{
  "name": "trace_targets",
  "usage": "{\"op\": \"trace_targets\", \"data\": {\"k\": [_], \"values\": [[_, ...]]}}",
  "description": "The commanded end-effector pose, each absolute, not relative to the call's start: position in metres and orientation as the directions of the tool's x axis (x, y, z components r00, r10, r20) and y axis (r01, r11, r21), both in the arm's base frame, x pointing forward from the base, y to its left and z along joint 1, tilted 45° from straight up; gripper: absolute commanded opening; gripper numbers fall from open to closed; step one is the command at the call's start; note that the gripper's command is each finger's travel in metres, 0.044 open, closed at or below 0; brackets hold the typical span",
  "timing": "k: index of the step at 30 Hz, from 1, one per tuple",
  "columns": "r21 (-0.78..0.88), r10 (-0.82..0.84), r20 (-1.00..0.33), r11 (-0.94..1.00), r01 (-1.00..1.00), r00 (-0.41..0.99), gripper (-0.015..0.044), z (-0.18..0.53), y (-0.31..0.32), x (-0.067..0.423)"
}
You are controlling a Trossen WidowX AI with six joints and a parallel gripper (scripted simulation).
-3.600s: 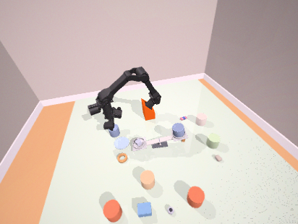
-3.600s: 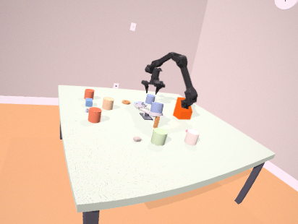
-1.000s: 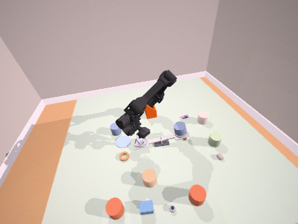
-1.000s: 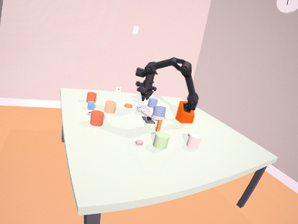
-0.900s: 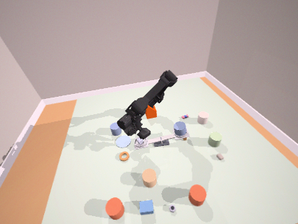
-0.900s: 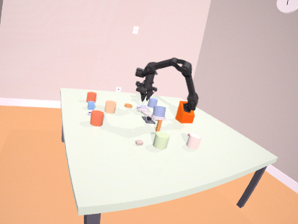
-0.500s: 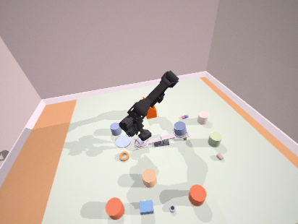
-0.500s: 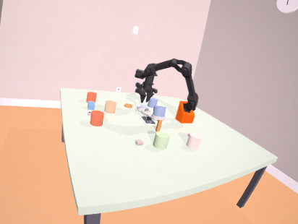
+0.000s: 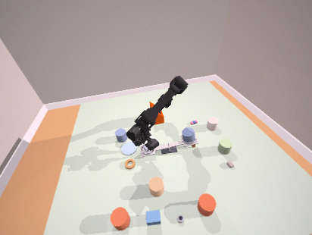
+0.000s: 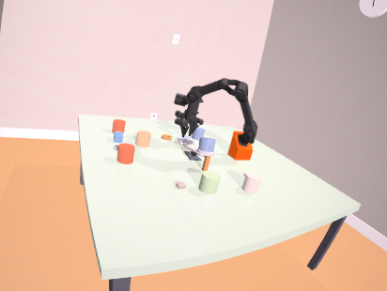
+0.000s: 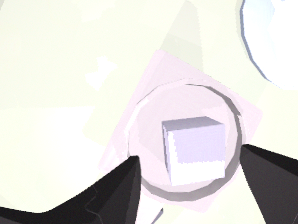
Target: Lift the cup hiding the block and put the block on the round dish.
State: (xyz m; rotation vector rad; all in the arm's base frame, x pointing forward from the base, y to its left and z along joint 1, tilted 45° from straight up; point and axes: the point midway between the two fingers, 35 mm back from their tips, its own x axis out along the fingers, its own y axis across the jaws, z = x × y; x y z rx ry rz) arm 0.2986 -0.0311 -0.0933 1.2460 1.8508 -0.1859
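A pale lavender block [image 11: 193, 145] lies uncovered on the round pan [image 11: 148, 106] at the left end of the small balance [image 9: 169, 149] [image 10: 192, 155]. My gripper [image 11: 192, 159] [image 9: 150, 145] [image 10: 188, 130] is open and hangs low over the block, with one finger on each side and neither touching it. A blue cup [image 9: 188, 134] [image 10: 207, 145] stands on the right end of the balance. A second blue cup [image 9: 121, 134] [image 10: 198, 133] stands on the table to the left of the balance. The pale blue round dish [image 9: 129, 148] [image 11: 274, 23] lies flat just left of the pan.
An orange ring [image 9: 129, 161] [image 10: 165, 137] lies near the dish. The arm's orange base [image 9: 160, 117] [image 10: 240, 146] stands behind the balance. A peach cylinder [image 9: 156, 186], two red ones [image 9: 120, 218] [image 9: 207, 205], a blue cube [image 9: 153, 217], a green cylinder [image 9: 225, 146] and a pink one [image 9: 213, 123] stand around.
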Motion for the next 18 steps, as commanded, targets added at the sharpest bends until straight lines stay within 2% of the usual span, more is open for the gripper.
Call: {"op": "trace_targets", "data": {"k": [1,10,13,18], "values": [[0.321,0.686,-0.717,0.481,0.816,-0.122,0.026,-0.1005,-0.0248,0.2955],[0.321,0.686,-0.717,0.481,0.816,-0.123,0.026,-0.1088,-0.0163,0.2935],[0.321,0.686,-0.717,0.481,0.816,-0.123,0.0181,-0.1088,-0.0163,0.2935],[0.321,0.686,-0.717,0.481,0.816,-0.123,0.0148,-0.1088,-0.0163,0.2935]]}}
